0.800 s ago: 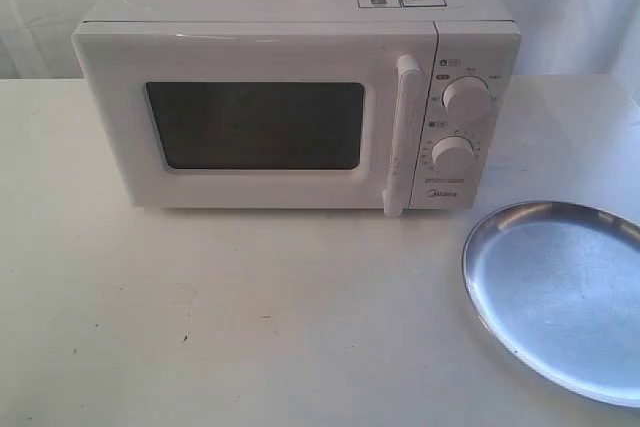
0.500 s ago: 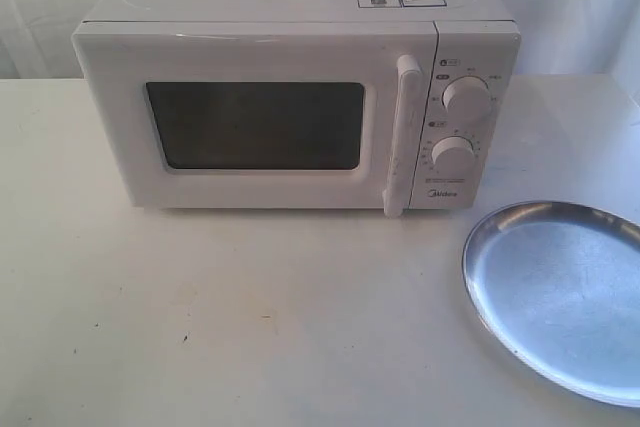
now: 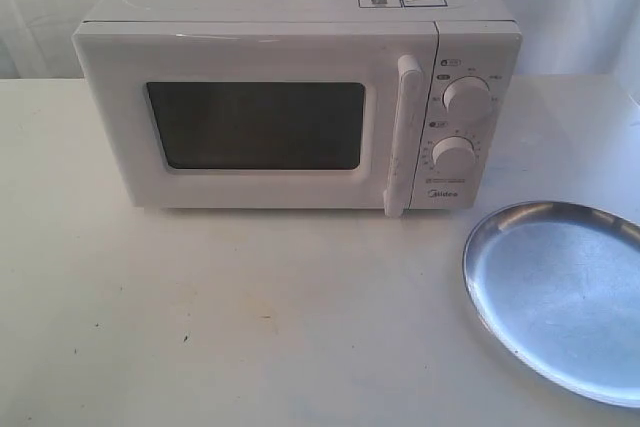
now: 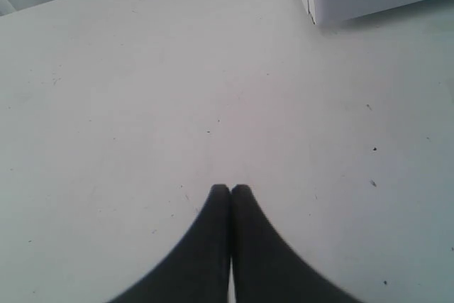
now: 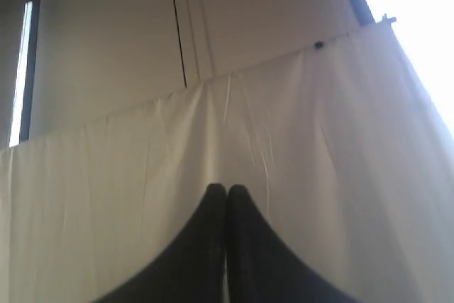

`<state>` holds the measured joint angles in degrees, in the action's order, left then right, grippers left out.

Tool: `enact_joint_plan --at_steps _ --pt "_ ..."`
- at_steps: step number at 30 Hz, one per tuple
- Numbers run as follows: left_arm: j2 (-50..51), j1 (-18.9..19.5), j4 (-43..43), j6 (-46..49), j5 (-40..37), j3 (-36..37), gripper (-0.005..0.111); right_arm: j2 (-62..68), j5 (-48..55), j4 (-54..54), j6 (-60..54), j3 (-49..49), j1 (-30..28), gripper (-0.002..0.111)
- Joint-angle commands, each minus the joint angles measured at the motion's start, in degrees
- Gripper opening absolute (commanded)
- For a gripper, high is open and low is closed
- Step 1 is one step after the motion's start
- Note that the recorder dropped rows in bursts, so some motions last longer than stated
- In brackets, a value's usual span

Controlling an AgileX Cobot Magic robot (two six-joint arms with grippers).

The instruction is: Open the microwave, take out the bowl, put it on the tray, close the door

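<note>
Nothing of the task is judged to be done yet. A white boxy countertop microwave (image 3: 300, 57) is seen standing on the white tabletop (image 3: 250, 327). Its white front door (image 3: 255, 62) with the dark rectangular window is shut flush, and the vertical white bar handle (image 3: 403, 137) is untouched. A round, shallow, shiny silver metal tray (image 3: 560, 292) lies on the tabletop in front of the microwave and to the right, near it but apart, with nothing on it. All four steps are therefore left: the door is to be opened, the bowl taken out and set on the tray, and the door closed.

The small cream-white bowl is shown in no view. It is presumed to sit inside the microwave, but nothing can be made out through the dark window. The tray is cut off by the right edge of the exterior view.

Neither arm is seen in the exterior view. In the left wrist view, the left tool (image 4: 230, 191) is shown with its two dark fingers pressed together and holding nothing, over the tabletop, with a white corner of the microwave at the picture's edge. The right tool (image 5: 227, 189) is likewise closed and empty. It is aimed at a pale cloth backdrop (image 5: 319, 161), so its place relative to the microwave cannot be told.
</note>
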<state>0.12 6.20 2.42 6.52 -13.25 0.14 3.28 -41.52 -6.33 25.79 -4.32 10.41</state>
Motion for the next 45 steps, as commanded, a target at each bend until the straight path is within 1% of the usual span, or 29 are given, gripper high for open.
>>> enact_joint_plan --at_steps 1,2,3,5,6,8,9,11,13,17,18,22,25,27,29,31,32,35,38,40,44,45 --pt "-0.12 -0.01 -0.44 -0.25 -0.07 -0.14 0.0 13.54 -0.97 -4.68 3.43 -9.38 -0.2 0.0" --pt "-0.12 -0.01 -0.44 -0.25 -0.07 -0.14 0.0 18.24 -0.86 -10.17 6.65 -12.09 -0.2 0.0" --pt "-0.12 -0.01 -0.44 -0.25 -0.07 -0.14 0.0 23.0 -0.97 -17.93 10.85 -14.88 -0.2 0.0" --pt "-0.12 -0.01 -0.44 -0.25 -0.07 -0.14 0.0 31.63 -2.7 -36.11 19.91 -20.21 -0.2 0.0" --pt "-0.12 -0.01 -0.44 -0.25 -0.07 -0.14 0.0 36.52 -5.45 -45.26 24.06 -22.53 -0.2 0.0" --pt "-0.12 -0.01 -0.44 -0.25 -0.07 -0.14 0.0 45.86 -10.99 -58.29 27.57 -26.02 -0.2 0.0" --pt "-0.12 -0.01 -0.44 -0.25 -0.07 -0.14 0.0 50.93 -14.13 -63.07 27.57 -27.44 -0.2 0.0" --pt "-0.12 -0.01 -0.44 -0.25 -0.07 -0.14 0.0 60.18 -18.22 -69.58 25.34 -29.34 -0.2 0.0" --pt "-0.12 -0.01 -0.44 -0.25 -0.07 -0.14 0.0 67.19 -19.74 -74.73 23.97 -31.09 -0.45 0.0" --pt "-0.12 -0.01 -0.44 -0.25 -0.07 -0.14 0.0 79.9 -28.44 -81.72 20.87 -35.05 -3.64 0.0" --pt "-0.12 -0.01 -0.44 -0.25 -0.07 -0.14 0.0 82.77 -28.44 -83.61 20.34 -35.93 -4.82 0.0" --pt "-0.12 -0.01 -0.44 -0.25 -0.07 -0.14 0.0 91.45 -28.44 -88.04 18.46 -38.09 -8.97 0.0" --pt "-0.12 -0.01 -0.44 -0.25 -0.07 -0.14 0.0 96.42 -28.44 -88.47 16.21 -39.37 -10.99 0.0" --pt "-0.12 -0.01 -0.44 -0.25 -0.07 -0.14 0.0 98.94 -28.44 -87.68 13.88 -39.93 -11.11 0.0" --pt "-0.12 -0.01 -0.44 -0.25 -0.07 -0.14 0.0 100.32 -28.44 -83.25 10.66 -40.04 -10.73 0.0" --pt "-0.12 -0.01 -0.44 -0.25 -0.07 -0.14 0.0 100.83 -28.44 -76.19 10.05 -40.04 -9.03 0.0" --pt "-0.12 -0.01 -0.44 -0.25 -0.07 -0.14 0.0 100.93 -28.44 -74.98 9.93 -40.2 -8.43 0.0" --pt "-0.12 -0.01 -0.44 -0.25 -0.07 -0.14 0.0 100.93 -28.44 -74.26 4.74 -40.45 -7.51 0.002" --pt "-0.12 -0.01 -0.44 -0.25 -0.07 -0.14 0.0 100.93 -28.44 -73.91 3.68 -40.45 -7.51 0.009" --pt "-0.12 -0.01 -0.44 -0.25 -0.07 -0.14 0.0 100.93 -28.44 -73.06 3.13 -40.45 -7.51 0.017" --pt "-0.12 -0.01 -0.44 -0.25 -0.07 -0.14 0.0 100.93 -28.44 -73.14 0.92 -40.45 -7.51 0.038" --pt "-0.12 -0.01 -0.44 -0.25 -0.07 -0.14 0.0 100.93 -28.44 -73.14 0.79 -40.45 -7.51 0.046"
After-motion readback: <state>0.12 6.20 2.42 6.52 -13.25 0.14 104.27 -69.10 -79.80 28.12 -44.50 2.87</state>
